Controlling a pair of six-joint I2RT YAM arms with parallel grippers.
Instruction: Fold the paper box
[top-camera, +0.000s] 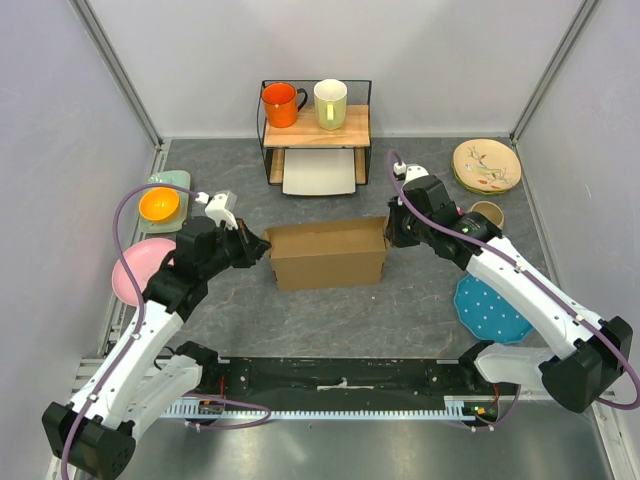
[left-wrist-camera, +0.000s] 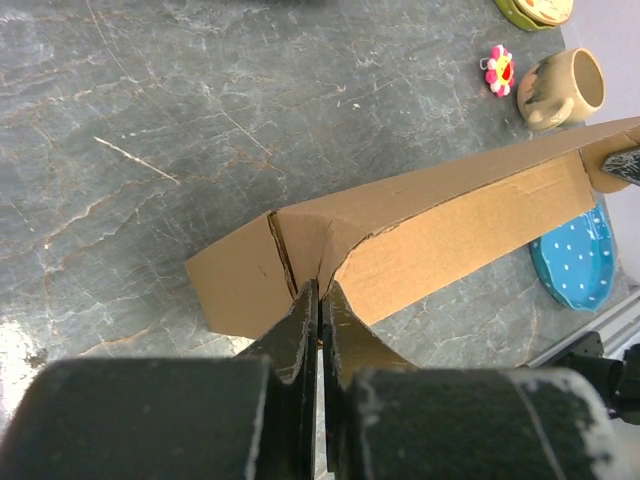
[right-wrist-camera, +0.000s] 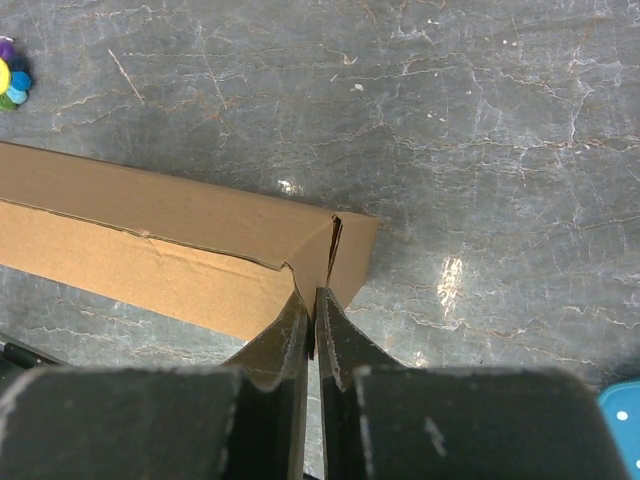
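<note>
Findings, top view. The paper box (top-camera: 328, 258) is held up above the grey table (top-camera: 420, 330) at mid-field. Its long axis runs 9 to 3 o'clock and its open top faces up.

My left gripper (top-camera: 262, 247) is at the box's 9 o'clock end. In the left wrist view its fingers are pressed together, with only a hairline gap. They pinch the top edge of the end wall where the cardboard creases at the corner.

My right gripper (top-camera: 390, 232) is at the 3 o'clock end. In the right wrist view the jaws are likewise drawn in to a thin slit, and they nip the cardboard edge at that corner.

Surroundings, relative to the box:
- A wooden shelf (top-camera: 355, 125) stands at 12 o'clock. It carries an orange mug (top-camera: 281, 104) and a pale mug (top-camera: 330, 103), and a white tray (top-camera: 319, 172) lies beneath it.
- An orange bowl (top-camera: 159, 204) is at 10 o'clock.
- A pink plate (top-camera: 140, 265) is at 9 o'clock, partly under my left arm.
- A floral plate (top-camera: 486, 165) and a brown cup (top-camera: 487, 213) are at 2 o'clock.
- A blue dotted plate (top-camera: 490, 310) is at 4 o'clock, partly under my right arm.
</note>
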